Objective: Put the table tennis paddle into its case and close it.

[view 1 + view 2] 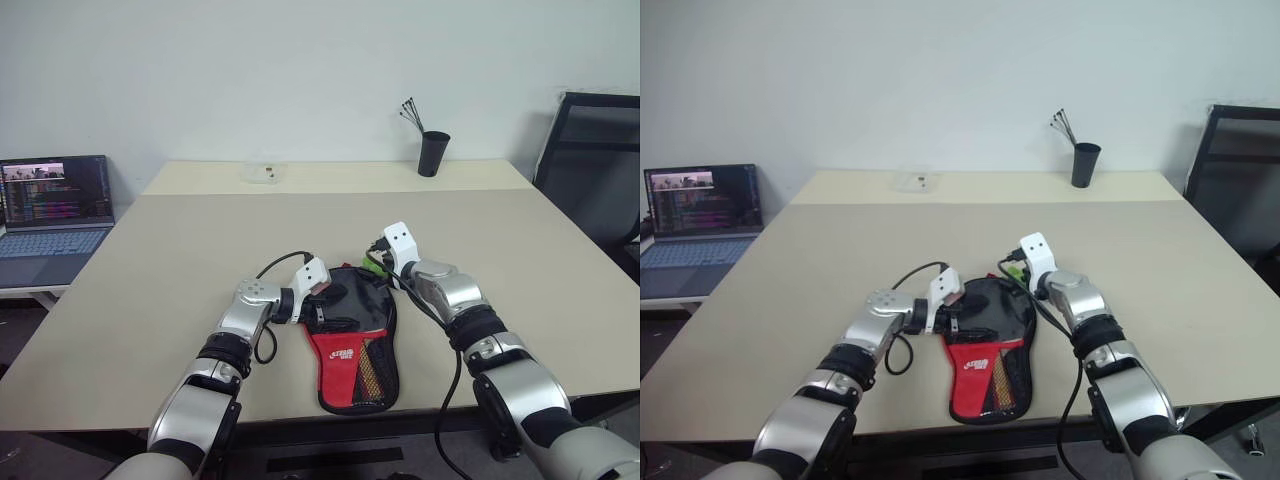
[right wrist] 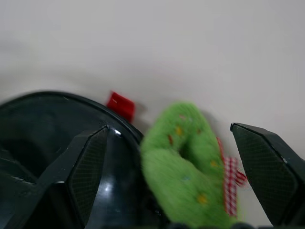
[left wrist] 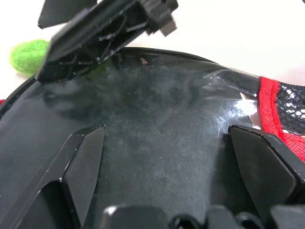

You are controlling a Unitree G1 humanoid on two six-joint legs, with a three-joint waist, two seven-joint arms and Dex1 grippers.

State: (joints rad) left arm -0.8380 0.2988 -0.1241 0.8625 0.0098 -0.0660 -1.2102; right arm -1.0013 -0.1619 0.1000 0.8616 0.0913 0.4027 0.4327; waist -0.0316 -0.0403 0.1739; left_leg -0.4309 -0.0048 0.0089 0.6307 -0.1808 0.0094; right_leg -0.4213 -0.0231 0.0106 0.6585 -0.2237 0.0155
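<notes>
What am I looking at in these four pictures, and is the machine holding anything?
It is a humanoid robot at a pale table. Two pictures come from cameras in its head, looking down over both arms. The other two come from cameras on its wrists, looking along the black fingers. On the table lies a black paddle case with a red lower panel and a mesh pocket. A small green ring sits at its far edge. Further off stand a black cup and a laptop on a side desk. The left gripper hovers open over the case, and the right gripper is open around the ring. Nothing is held.
</notes>
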